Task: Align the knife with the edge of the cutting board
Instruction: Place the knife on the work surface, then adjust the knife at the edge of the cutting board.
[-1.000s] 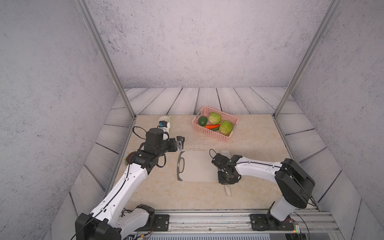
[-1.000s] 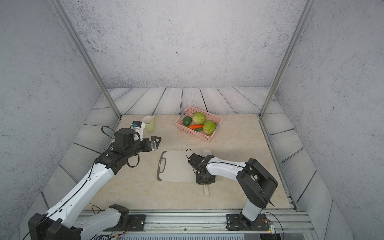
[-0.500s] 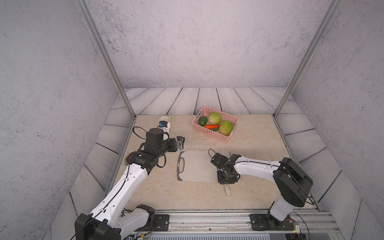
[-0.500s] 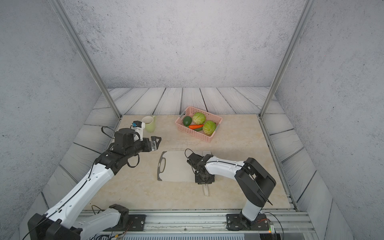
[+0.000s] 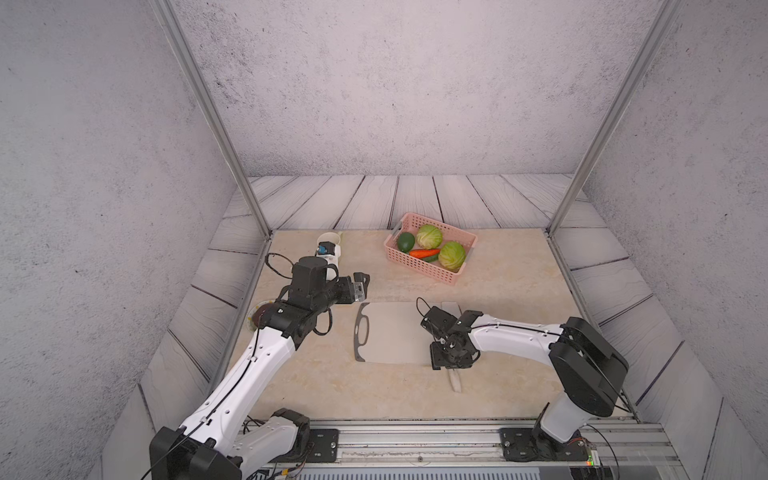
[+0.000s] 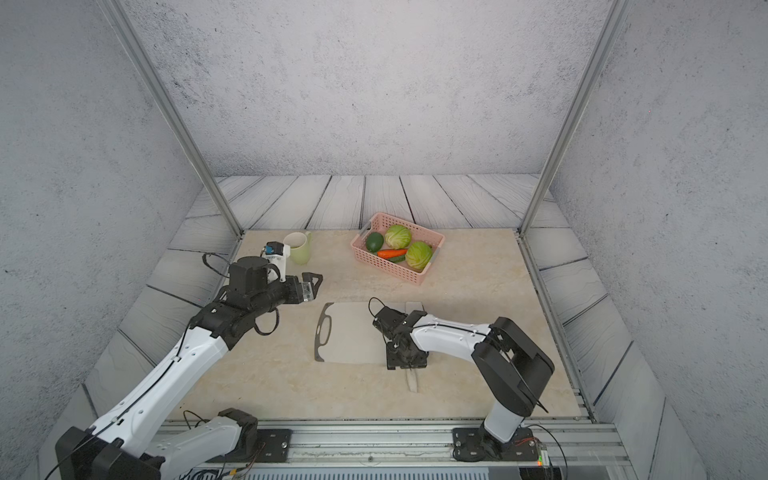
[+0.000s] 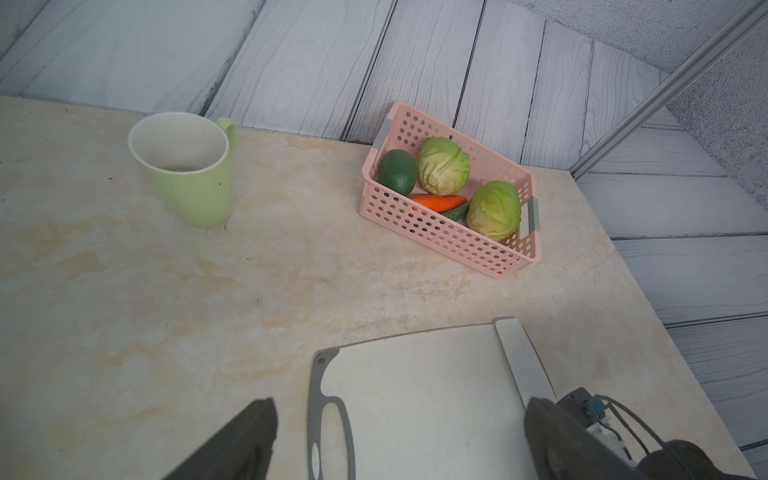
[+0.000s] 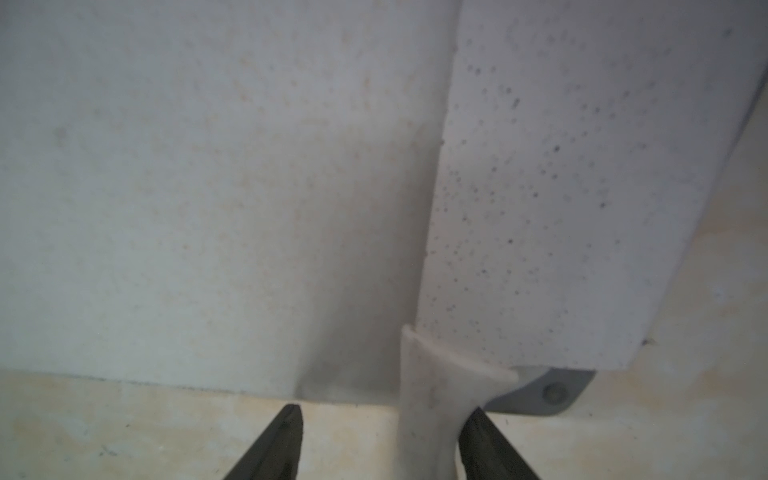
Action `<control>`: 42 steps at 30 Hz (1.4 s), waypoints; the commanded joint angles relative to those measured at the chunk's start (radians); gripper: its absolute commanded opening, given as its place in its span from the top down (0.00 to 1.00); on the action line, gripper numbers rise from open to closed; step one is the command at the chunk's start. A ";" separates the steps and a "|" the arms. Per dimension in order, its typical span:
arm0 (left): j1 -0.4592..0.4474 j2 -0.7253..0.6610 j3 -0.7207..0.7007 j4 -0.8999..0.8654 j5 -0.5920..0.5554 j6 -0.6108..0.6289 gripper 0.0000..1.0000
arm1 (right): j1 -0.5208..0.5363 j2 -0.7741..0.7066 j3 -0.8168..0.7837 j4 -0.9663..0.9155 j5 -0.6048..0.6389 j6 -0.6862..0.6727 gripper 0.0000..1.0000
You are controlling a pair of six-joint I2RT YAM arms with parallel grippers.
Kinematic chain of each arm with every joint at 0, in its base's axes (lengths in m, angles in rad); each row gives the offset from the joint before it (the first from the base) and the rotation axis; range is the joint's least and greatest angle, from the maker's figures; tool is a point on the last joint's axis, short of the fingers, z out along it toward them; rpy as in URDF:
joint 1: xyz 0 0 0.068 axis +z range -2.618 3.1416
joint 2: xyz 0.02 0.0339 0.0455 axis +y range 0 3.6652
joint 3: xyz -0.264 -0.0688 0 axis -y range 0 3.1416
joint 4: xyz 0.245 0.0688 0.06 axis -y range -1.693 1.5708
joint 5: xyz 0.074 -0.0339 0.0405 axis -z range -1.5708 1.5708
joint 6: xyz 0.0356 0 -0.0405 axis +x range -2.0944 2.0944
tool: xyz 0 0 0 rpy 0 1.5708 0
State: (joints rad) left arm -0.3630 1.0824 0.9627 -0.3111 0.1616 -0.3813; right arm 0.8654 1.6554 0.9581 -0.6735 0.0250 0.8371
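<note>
Pink basket (image 6: 390, 268), green mug (image 6: 300, 248) beyond cutting board (image 6: 353, 332); right tool (image 8: 383, 411) spread astride knife (image 8: 540, 187).

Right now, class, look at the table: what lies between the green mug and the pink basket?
Nothing: only bare tabletop separates the green mug from the pink basket, seen best in the left wrist view.

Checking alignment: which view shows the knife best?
Right wrist view: the knife fills it, blade along the cutting board. Both top views show only handle end and blade tip; left wrist, just blade.
</note>
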 commanded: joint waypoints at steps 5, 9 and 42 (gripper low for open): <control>-0.007 -0.003 0.026 -0.012 0.001 0.009 0.02 | -0.001 -0.084 -0.049 -0.048 -0.002 0.006 0.35; -0.008 -0.002 0.024 -0.012 0.001 0.009 0.02 | -0.001 -0.124 -0.065 -0.054 -0.005 0.012 0.35; -0.034 -0.004 0.027 -0.023 -0.032 0.020 0.02 | 0.048 -0.107 -0.109 -0.013 0.006 0.072 0.65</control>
State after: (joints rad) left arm -0.3893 1.0824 0.9627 -0.3187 0.1421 -0.3771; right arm 0.9066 1.5394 0.8402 -0.6552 0.0032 0.8955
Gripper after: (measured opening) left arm 0.984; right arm 0.366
